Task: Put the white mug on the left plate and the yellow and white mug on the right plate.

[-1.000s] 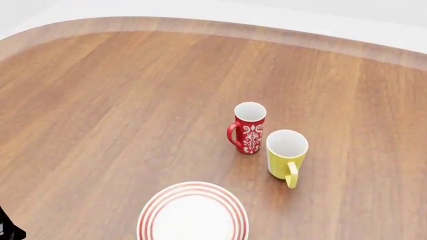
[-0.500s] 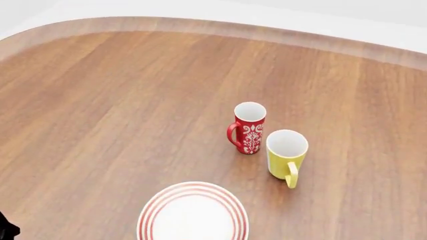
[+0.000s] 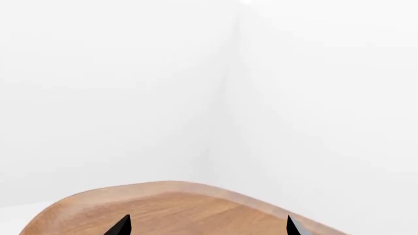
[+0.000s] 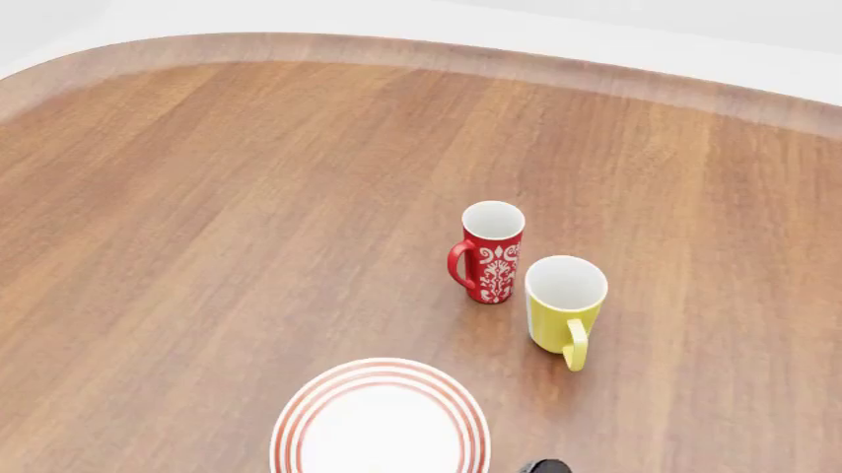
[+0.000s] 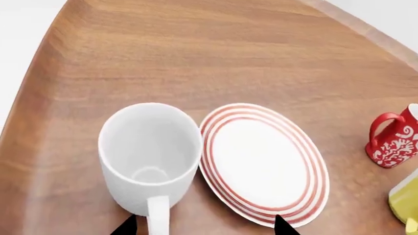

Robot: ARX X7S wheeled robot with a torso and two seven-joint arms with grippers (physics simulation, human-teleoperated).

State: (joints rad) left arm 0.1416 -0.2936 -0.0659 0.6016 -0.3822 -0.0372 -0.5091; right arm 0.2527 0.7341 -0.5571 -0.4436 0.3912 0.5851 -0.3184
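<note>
Table: a brown wooden tabletop (image 4: 237, 227) with a curved far edge carries every item.
White mug: the tall all-white ceramic mug with a loop handle (image 5: 150, 159) stands upright on the wood, just beside a plate and not on it; it shows in the right wrist view only.
Plate: a round white plate with thin red rings at its rim (image 5: 261, 164) lies flat and carries nothing; the head view shows one such plate (image 4: 381, 419) at its lower edge. Which of the two task plates it is cannot be told.
Yellow and white mug: the small mug, yellow outside and white inside (image 4: 566, 305), stands upright on bare wood beyond the plate, handle toward the robot.
Red mug: a red ceramic mug with a white floral pattern (image 4: 490, 252) stands just beside the yellow one.
Left gripper (image 3: 205, 226): fingertips spread wide apart, holding nothing, above the table edge.
Right gripper (image 5: 203, 226): fingertips apart, empty, near the white mug's handle.
</note>
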